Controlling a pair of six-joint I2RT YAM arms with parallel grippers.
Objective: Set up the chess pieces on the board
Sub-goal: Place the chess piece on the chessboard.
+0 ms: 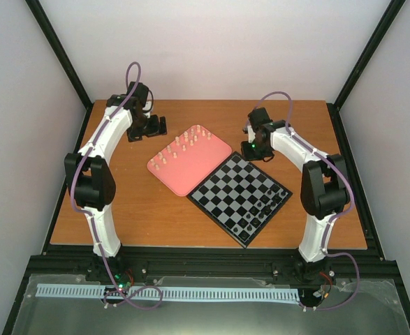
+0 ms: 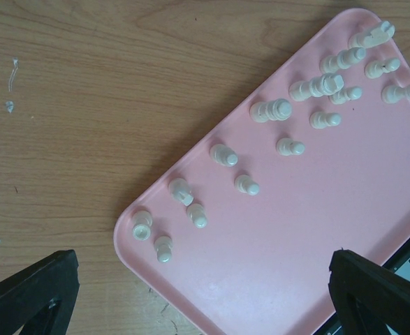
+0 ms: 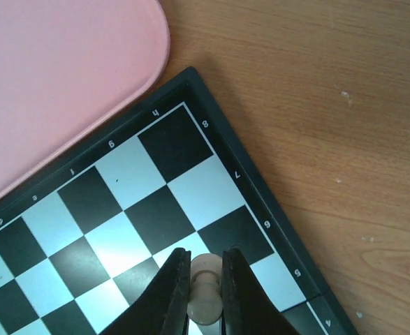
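I have the right jaws pinching a cream piece (image 3: 206, 289), its long axis along them, over the board (image 3: 170, 143) near its far corner; left jaws spread above the tray (image 2: 295, 244).

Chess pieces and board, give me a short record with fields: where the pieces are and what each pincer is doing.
cream pieces: standing on the pink tray
board: beside the tray, black pieces along one edge
left pincer: open, empty, above the tray
right pincer: shut on a cream piece, over the board near its corner
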